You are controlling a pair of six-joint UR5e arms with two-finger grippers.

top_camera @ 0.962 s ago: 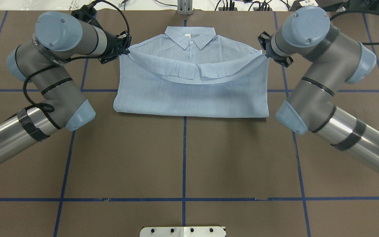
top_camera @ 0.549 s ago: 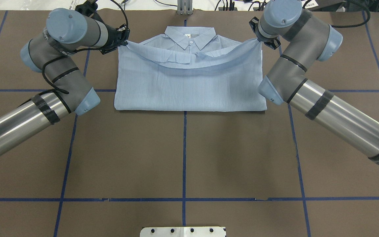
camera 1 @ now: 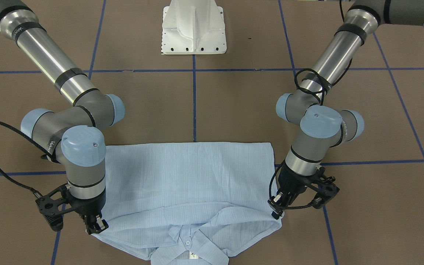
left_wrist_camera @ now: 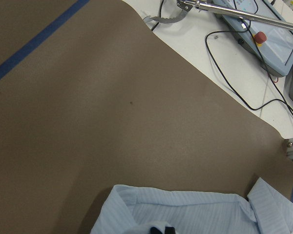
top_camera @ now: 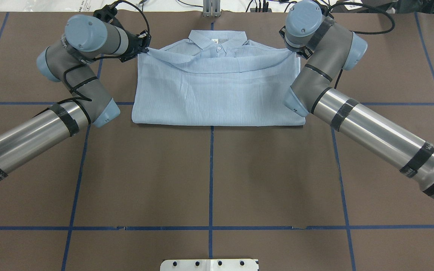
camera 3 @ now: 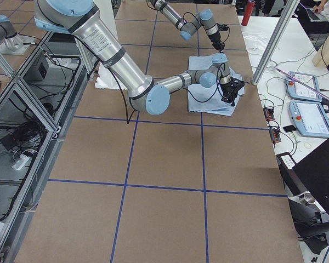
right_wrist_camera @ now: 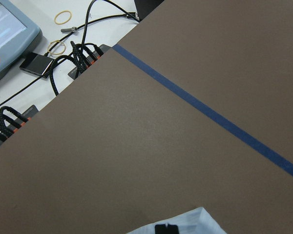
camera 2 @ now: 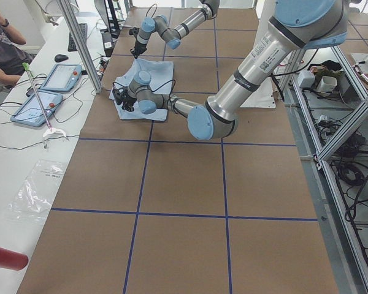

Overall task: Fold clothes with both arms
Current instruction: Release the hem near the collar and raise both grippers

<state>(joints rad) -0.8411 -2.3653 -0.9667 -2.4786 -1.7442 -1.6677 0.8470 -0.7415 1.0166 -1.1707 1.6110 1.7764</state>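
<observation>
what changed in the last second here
The left gripper and right gripper moved away from the robot, carrying the lifted edge of the shirt farther toward the collar. The edge's sag now ends just short of the collar, and the near fold crept slightly forward. Unchanged: both grippers stay shut on the edge's corners, and the collar has not moved on the table.
</observation>
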